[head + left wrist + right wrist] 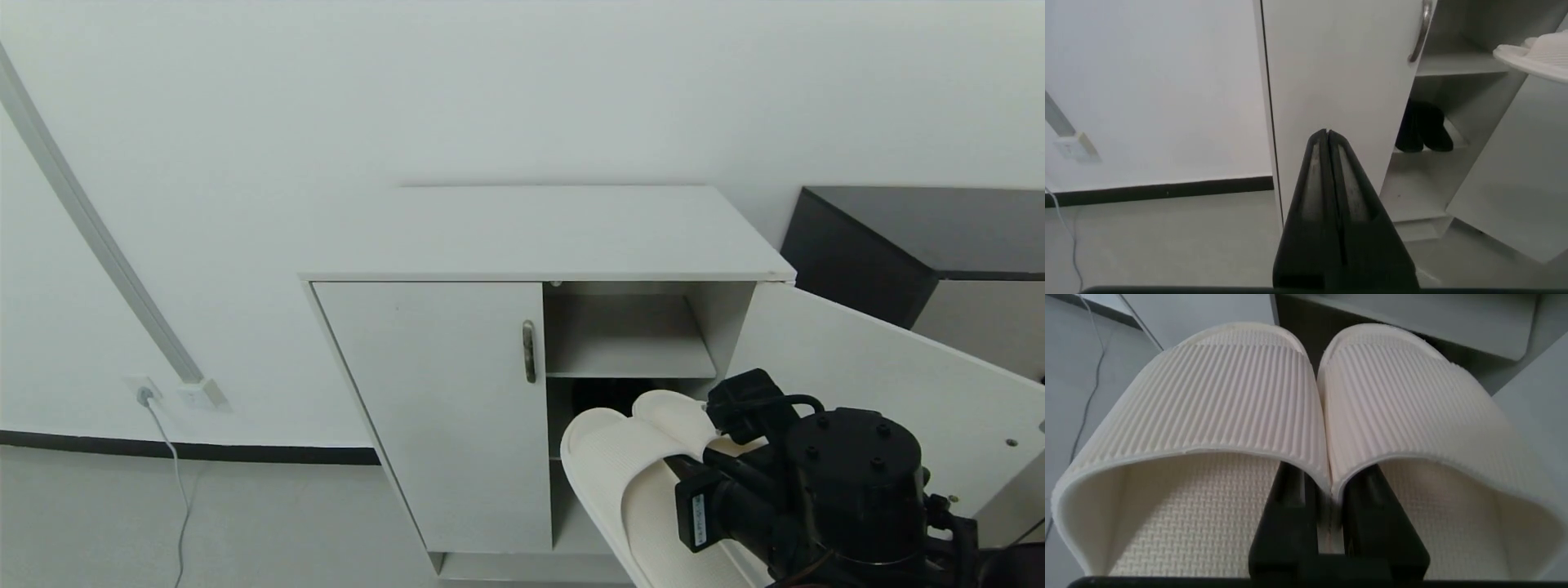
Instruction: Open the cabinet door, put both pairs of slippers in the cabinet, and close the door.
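Head view: my right pincer pinches the white slippers at the open cabinet; dark slippers sit on a shelf inside; in the left wrist view, my left pincer, pressed together, faces the shut door.

I find nothing here that I can read: no words, numbers or signs. The one piece of print is a small white label on the black housing on my right arm, and its characters are too small to read.
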### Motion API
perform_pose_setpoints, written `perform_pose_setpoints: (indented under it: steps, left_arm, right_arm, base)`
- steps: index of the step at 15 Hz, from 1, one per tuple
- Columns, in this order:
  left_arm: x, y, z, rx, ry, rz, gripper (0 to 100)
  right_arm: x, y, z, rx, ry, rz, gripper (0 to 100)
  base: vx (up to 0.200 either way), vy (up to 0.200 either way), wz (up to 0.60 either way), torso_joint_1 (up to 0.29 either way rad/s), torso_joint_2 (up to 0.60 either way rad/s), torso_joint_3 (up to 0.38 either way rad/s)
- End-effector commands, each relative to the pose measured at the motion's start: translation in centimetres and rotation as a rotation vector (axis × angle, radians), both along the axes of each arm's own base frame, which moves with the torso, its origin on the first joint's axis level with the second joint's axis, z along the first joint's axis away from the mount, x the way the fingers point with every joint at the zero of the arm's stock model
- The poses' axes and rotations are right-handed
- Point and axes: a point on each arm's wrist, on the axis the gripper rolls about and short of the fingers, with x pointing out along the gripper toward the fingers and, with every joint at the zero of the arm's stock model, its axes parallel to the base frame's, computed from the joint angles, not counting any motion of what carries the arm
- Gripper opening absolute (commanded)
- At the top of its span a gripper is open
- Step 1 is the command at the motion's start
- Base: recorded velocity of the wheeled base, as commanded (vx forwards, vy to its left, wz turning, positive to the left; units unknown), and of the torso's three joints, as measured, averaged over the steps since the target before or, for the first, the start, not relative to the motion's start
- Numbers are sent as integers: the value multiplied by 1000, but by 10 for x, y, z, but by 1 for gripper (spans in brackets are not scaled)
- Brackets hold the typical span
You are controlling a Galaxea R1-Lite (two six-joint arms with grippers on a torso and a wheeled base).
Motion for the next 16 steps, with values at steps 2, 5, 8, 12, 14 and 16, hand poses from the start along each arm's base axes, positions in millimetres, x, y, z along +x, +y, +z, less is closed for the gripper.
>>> perform_pose_setpoints:
  steps: [2,5,8,12,14,16]
  left_arm:
    - [0,0,0,0,1,-1,0]
    - [0,0,0,2,0,1,0]
    - [0,0,0,3,1,-1,0]
    - [0,0,0,3,1,-1,0]
    - [0,0,0,2,1,1,0]
    - [0,0,0,2,1,-1,0]
  right_arm:
    - [0,1,-2,-6,6,1,0]
    - [1,2,-5,-15,11,2,0]
    - [0,2,-6,-18,15,3,0]
    - [-1,1,-8,-24,20,3,0]
    - [-2,1,-8,-23,19,6,0]
    - [-3,0,-8,-25,21,9,0]
  base:
    - [0,0,0,-181,500,317]
    - [0,0,0,-168,489,321]
    - [0,0,0,-137,474,338]
    - [0,0,0,-107,459,347]
    - [0,0,0,-59,442,376]
    - [0,0,0,-34,444,398]
